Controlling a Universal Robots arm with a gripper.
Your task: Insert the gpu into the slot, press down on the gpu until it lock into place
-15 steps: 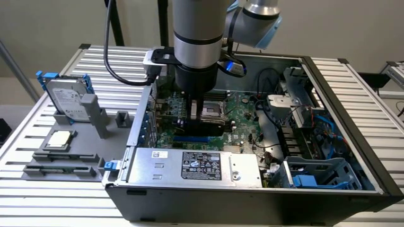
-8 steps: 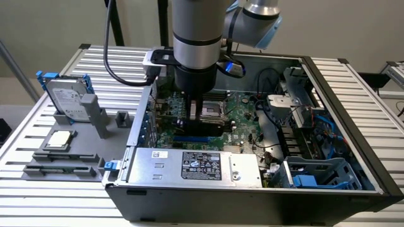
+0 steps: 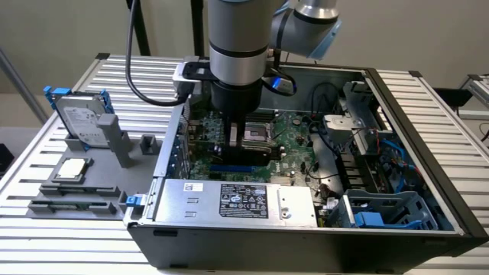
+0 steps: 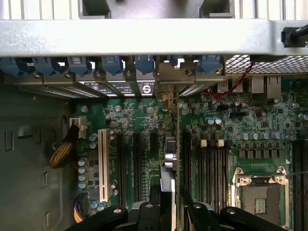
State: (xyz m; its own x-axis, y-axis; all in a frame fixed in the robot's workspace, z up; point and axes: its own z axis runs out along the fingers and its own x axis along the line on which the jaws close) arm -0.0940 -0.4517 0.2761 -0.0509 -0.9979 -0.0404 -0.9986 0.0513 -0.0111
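Note:
My gripper (image 3: 246,143) reaches down into the open computer case and is shut on the gpu (image 3: 253,152), a black card held upright on its edge. In the wrist view the gpu (image 4: 168,168) shows edge-on as a thin line between the two black fingers (image 4: 147,216), and its metal end bracket (image 4: 167,98) reaches the case's rear openings. The slot (image 3: 229,169) is a bright-blue strip on the green motherboard, directly below the card. The card's lower edge is close to the strip; I cannot tell whether they touch.
A silver labelled power-supply box (image 3: 237,200) lies along the case's near side. Black memory slots (image 4: 211,163) and the CPU socket (image 4: 260,192) lie beside the card, a white slot (image 4: 102,163) on its other side. A hard drive (image 3: 80,123) stands outside the case.

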